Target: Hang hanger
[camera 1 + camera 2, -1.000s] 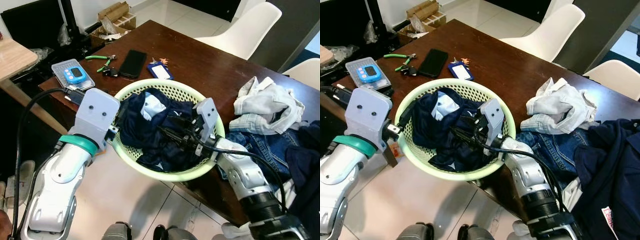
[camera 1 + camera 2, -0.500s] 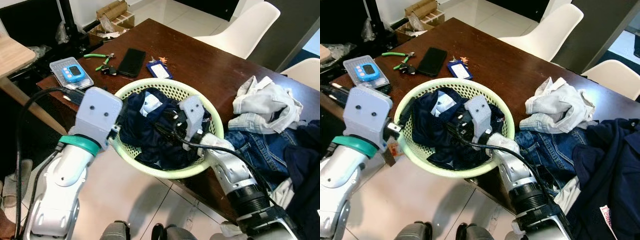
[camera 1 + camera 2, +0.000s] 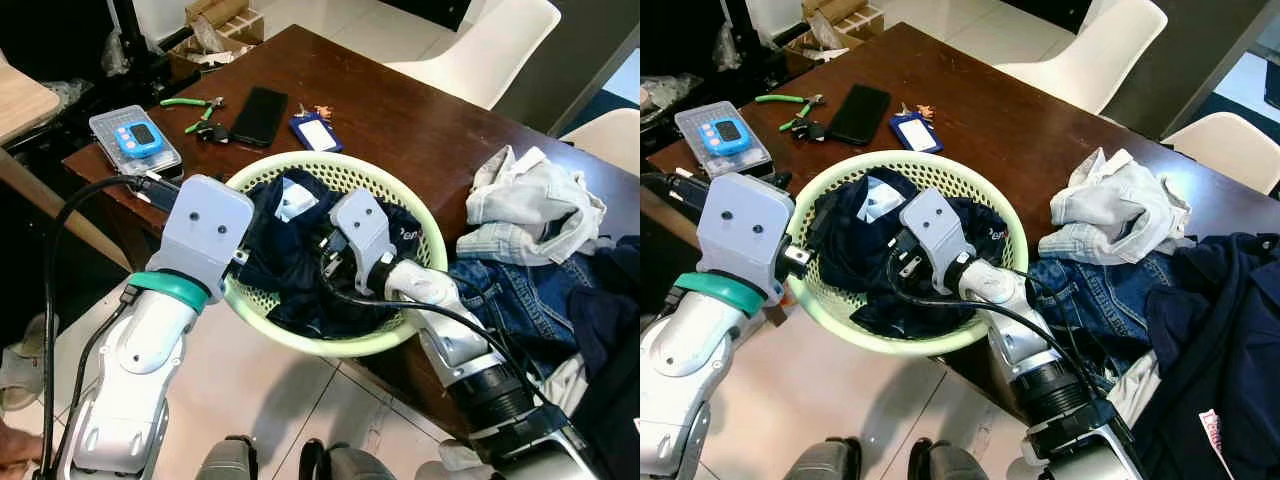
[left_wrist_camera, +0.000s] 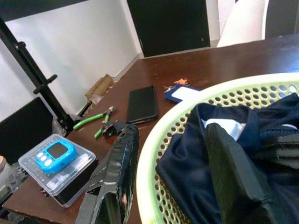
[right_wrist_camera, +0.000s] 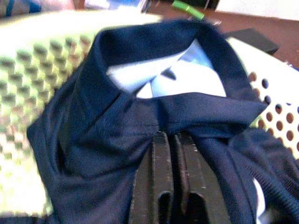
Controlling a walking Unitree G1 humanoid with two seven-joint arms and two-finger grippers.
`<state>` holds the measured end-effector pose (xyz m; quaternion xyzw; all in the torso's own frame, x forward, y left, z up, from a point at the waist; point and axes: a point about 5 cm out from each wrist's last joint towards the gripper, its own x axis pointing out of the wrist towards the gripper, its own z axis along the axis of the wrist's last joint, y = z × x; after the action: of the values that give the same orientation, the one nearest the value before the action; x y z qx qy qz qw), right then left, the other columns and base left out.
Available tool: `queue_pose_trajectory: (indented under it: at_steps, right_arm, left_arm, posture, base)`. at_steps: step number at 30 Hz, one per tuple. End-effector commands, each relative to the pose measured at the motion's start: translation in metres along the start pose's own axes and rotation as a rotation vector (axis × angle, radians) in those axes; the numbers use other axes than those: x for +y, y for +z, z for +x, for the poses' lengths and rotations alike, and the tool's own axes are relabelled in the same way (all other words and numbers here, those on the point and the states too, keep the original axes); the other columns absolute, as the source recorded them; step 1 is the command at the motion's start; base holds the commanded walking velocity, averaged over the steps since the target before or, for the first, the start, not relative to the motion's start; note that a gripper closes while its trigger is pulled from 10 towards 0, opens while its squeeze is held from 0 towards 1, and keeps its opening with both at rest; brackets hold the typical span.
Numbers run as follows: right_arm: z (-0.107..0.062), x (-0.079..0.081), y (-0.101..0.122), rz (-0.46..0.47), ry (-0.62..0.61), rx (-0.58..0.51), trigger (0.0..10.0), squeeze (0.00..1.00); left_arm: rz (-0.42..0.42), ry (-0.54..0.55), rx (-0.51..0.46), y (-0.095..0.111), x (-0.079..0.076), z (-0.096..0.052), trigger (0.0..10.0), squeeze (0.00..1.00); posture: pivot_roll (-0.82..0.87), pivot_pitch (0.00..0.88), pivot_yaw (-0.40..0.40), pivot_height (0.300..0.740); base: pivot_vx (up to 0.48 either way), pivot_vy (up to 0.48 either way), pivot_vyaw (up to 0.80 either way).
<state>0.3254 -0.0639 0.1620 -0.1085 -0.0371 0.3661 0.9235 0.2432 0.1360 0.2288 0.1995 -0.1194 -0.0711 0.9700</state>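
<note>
Clutter rings the green basket (image 3: 405,330) on the dark wooden table (image 3: 420,120): a black phone (image 3: 260,116), green pliers (image 3: 190,102), a blue card holder (image 3: 316,132), a clear box with a blue timer (image 3: 135,141), and, toward the robot's right, a pale crumpled garment (image 3: 535,210), jeans (image 3: 525,305) and more dark clothing. White chairs (image 3: 490,45) stand behind the table. No hanger can be made out; the basket holds a navy shirt (image 3: 290,250) with a white neck label. The left gripper (image 4: 168,172) straddles the basket's rim, one black finger outside the wall and the other inside against the shirt, so its fingers stand apart around the rim. The right gripper (image 5: 172,154) lies inside the basket with its fingers pressed together just under the shirt's collar; whether cloth is pinched between them cannot be told. Compared with a second ago, the right arm has reached further across the basket toward the collar, and the camera has shifted slightly. The right wrist view gives the collar and label close up, while the left wrist view takes in the phone, pliers and timer beyond the rim.
</note>
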Motion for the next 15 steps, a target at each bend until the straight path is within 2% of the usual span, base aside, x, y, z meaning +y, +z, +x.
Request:
queue_pose_trajectory:
  at_steps: [1,2,3,5,6,7,9,11,12,13,14,15]
  right_arm:
    - [-0.002,-0.012,0.015,0.079,-0.064,-0.083,0.0,0.0]
    - [-0.002,-0.012,0.015,0.079,-0.064,-0.083,0.0,0.0]
    - [-0.002,-0.021,0.026,0.142,-0.109,-0.149,0.0,0.0]
    - [-0.002,-0.021,0.026,0.142,-0.109,-0.149,0.0,0.0]
    - [-0.003,-0.031,0.04,0.206,-0.152,-0.227,0.0,0.0]
    - [-0.003,-0.031,0.04,0.206,-0.152,-0.227,0.0,0.0]
    - [-0.008,-0.051,0.069,0.3,-0.214,-0.371,0.0,0.0]
    - [-0.008,-0.051,0.069,0.3,-0.214,-0.371,0.0,0.0]
    - [-0.01,-0.057,0.078,0.323,-0.23,-0.414,0.0,0.0]
    - [-0.01,-0.057,0.078,0.323,-0.23,-0.414,0.0,0.0]
    - [-0.014,-0.065,0.092,0.34,-0.25,-0.477,0.0,0.0]
    - [-0.014,-0.065,0.092,0.34,-0.25,-0.477,0.0,0.0]
  left_arm:
    - [0.0,0.004,0.021,-0.003,-0.002,0.0,10.0,0.0]
    - [0.0,0.004,0.021,-0.003,-0.002,0.0,10.0,0.0]
    - [-0.001,0.008,0.024,-0.004,-0.002,0.001,10.0,0.0]
    - [-0.001,0.008,0.024,-0.004,-0.002,0.001,10.0,0.0]
    - [-0.009,0.016,0.022,-0.004,-0.002,0.002,10.0,0.0]
    - [-0.009,0.016,0.022,-0.004,-0.002,0.002,10.0,0.0]
    - [-0.009,0.023,0.016,-0.004,-0.002,0.004,10.0,0.0]
    - [-0.009,0.023,0.016,-0.004,-0.002,0.004,10.0,0.0]
    - [-0.009,0.026,0.015,-0.003,-0.002,0.004,10.0,0.0]
    - [-0.009,0.026,0.015,-0.003,-0.002,0.004,10.0,0.0]
    - [-0.008,0.032,0.012,-0.003,-0.002,0.005,10.0,0.0]
    - [-0.008,0.032,0.012,-0.003,-0.002,0.005,10.0,0.0]
  posture:
    - [0.12,0.103,-0.073,0.74]
    - [0.12,0.103,-0.073,0.74]
    - [0.11,0.097,-0.073,0.74]
    - [0.11,0.097,-0.073,0.74]
    - [0.11,0.096,-0.073,0.74]
    - [0.11,0.096,-0.073,0.74]
    - [0.11,0.094,-0.072,0.74]
    - [0.11,0.094,-0.072,0.74]
    - [0.11,0.094,-0.072,0.74]
    - [0.11,0.094,-0.072,0.74]
    - [0.12,0.092,-0.07,0.74]
    - [0.12,0.092,-0.07,0.74]
  base:
    - [0.0,0.0,0.0]
    - [0.0,0.0,0.0]
    - [0.0,0.0,0.0]
    - [0.0,0.0,0.0]
    - [0.0,0.0,0.0]
    - [0.0,0.0,0.0]
    - [0.0,0.0,0.0]
    - [0.0,0.0,0.0]
    - [0.0,0.0,0.0]
    - [0.0,0.0,0.0]
    - [0.0,0.0,0.0]
    - [0.0,0.0,0.0]
